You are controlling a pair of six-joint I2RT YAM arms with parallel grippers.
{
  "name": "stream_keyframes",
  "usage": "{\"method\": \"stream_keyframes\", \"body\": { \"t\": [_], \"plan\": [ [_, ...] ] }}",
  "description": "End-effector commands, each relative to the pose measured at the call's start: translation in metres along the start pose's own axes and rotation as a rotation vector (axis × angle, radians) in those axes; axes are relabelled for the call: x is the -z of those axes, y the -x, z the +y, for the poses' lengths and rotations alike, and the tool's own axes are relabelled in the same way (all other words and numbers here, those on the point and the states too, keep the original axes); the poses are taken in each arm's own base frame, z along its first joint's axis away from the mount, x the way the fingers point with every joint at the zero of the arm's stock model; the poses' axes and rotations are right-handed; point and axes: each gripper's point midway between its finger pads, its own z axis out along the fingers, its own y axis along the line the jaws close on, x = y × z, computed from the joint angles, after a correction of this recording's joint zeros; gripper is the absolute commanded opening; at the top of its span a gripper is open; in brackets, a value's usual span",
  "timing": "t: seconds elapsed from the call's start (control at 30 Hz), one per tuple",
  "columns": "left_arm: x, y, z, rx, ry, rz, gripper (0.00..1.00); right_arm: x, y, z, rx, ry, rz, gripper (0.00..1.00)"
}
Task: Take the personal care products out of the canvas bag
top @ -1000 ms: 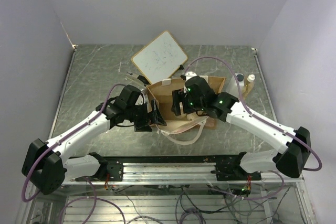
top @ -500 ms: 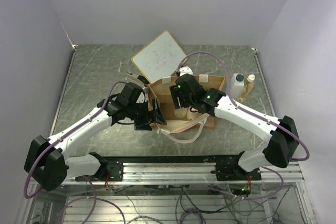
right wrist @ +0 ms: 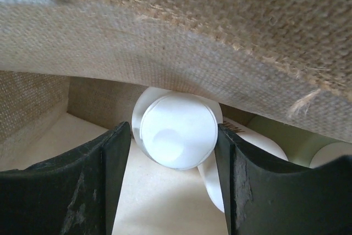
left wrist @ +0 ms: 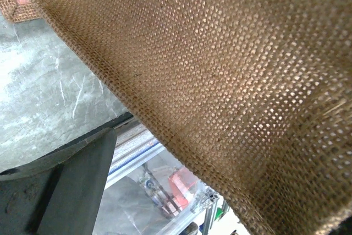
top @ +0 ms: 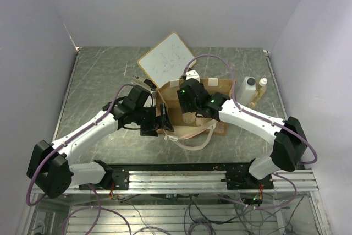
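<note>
The right gripper (right wrist: 172, 160) has dropped lower, deeper into the canvas bag (top: 224, 88). Its jaws stand wide either side of a cream-capped bottle (right wrist: 177, 130) lying inside. The left gripper (top: 160, 122) is at the bag's left wall; its jaws are wide open. Two bottles (top: 249, 87) stand on the worktop (top: 104, 81), right of the bag.

Board (top: 166, 59) behind canvas bag (top: 169, 94), two bottles (top: 249, 88) right of it, apparently more bottles (right wrist: 176, 130) inside

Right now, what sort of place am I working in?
Probably a robotics lab test cell: marbled tabletop boxed in by plain pale walls, aluminium mounting rail with loose wiring at the near edge.
</note>
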Motion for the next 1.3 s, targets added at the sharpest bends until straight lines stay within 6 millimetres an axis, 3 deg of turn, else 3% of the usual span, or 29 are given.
{"method": "stream_keyframes", "body": {
  "t": [0.0, 0.3, 0.47, 0.53, 0.67, 0.87, 1.03, 1.27],
  "plan": [
    [0.001, -0.003, 0.005, -0.015, 0.04, 0.026, 0.99, -0.006, 0.005, 0.0, -0.042, -0.014, -0.048, 0.61],
    [0.003, -0.003, 0.005, -0.025, 0.045, 0.026, 0.99, -0.014, 0.0, -0.005, -0.049, -0.055, -0.059, 0.61],
    [0.005, -0.005, 0.005, -0.025, 0.041, 0.024, 0.99, -0.02, -0.006, -0.006, -0.032, -0.067, -0.042, 0.54],
    [0.007, -0.005, 0.004, -0.023, 0.038, 0.019, 0.99, -0.021, -0.007, -0.006, -0.031, -0.068, -0.041, 0.48],
    [0.011, -0.004, 0.001, -0.014, 0.03, 0.0, 0.99, -0.018, -0.004, -0.007, -0.029, -0.066, -0.049, 0.24],
    [0.022, 0.008, -0.009, 0.033, 0.006, -0.094, 0.99, 0.001, 0.02, 0.002, -0.054, 0.003, -0.086, 0.0],
    [0.036, 0.026, -0.025, -0.002, -0.001, -0.172, 0.99, 0.023, 0.043, 0.001, -0.113, 0.022, -0.136, 0.0],
    [0.058, 0.033, -0.035, -0.108, 0.045, -0.174, 0.99, 0.039, 0.056, -0.003, -0.153, 0.016, -0.143, 0.0]
  ]
}}
